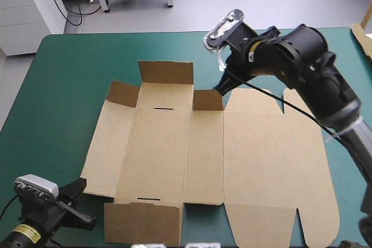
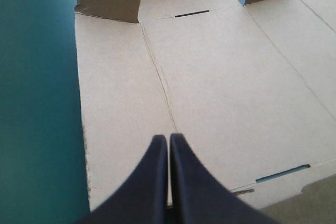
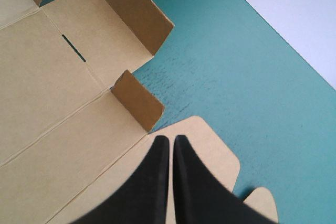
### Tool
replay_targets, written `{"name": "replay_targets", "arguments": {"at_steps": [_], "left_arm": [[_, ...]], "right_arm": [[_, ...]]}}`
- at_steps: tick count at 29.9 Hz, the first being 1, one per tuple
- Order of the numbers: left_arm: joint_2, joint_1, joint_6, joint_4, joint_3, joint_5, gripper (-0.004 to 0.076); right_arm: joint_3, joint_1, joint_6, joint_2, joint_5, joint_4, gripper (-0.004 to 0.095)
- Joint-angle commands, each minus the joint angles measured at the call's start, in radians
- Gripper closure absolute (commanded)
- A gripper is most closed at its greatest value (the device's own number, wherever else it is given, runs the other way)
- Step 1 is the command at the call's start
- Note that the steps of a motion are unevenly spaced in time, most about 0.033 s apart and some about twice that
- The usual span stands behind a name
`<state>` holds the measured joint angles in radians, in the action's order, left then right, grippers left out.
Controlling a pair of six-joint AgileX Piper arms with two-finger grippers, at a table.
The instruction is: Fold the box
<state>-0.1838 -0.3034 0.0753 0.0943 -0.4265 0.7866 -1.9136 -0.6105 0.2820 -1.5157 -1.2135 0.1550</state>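
The brown box (image 1: 232, 155) lies as a flat cut sheet on the teal-green table. Three flaps along its far edge stand raised: a wide middle one (image 1: 165, 72), a left one (image 1: 123, 93) and a small one (image 1: 207, 100). My right gripper (image 1: 221, 90) is shut, its tip (image 3: 170, 139) over the sheet's far edge, just beside the small raised flap (image 3: 136, 100). My left gripper (image 1: 83, 189) sits at the sheet's near left corner. In the left wrist view this gripper (image 2: 169, 137) is shut above the flat left panel (image 2: 121, 93), with no board between the fingers.
Bare teal-green cover (image 1: 64, 91) runs along the table's left side and its far edge (image 1: 174, 42). A pale board edge (image 1: 361, 38) shows at the far right corner. A slot (image 2: 191, 13) is cut near the raised far flaps.
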Motion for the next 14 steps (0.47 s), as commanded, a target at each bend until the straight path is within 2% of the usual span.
{"name": "replay_targets", "arguments": {"at_steps": [1, 8, 14], "left_arm": [[-0.016, 0.000, -0.004, 0.005, -0.032, -0.070, 0.0731], [-0.016, 0.000, -0.004, 0.005, -0.032, -0.070, 0.0731], [-0.016, 0.000, -0.004, 0.005, -0.032, -0.070, 0.0731]], "right_arm": [[0.087, 0.000, -0.056, 0.158, 0.044, 0.019, 0.0924], [0.382, 0.000, -0.166, 0.397, 0.055, 0.023, 0.0924], [0.682, 0.000, -0.246, 0.629, 0.198, 0.030, 0.0924]]}}
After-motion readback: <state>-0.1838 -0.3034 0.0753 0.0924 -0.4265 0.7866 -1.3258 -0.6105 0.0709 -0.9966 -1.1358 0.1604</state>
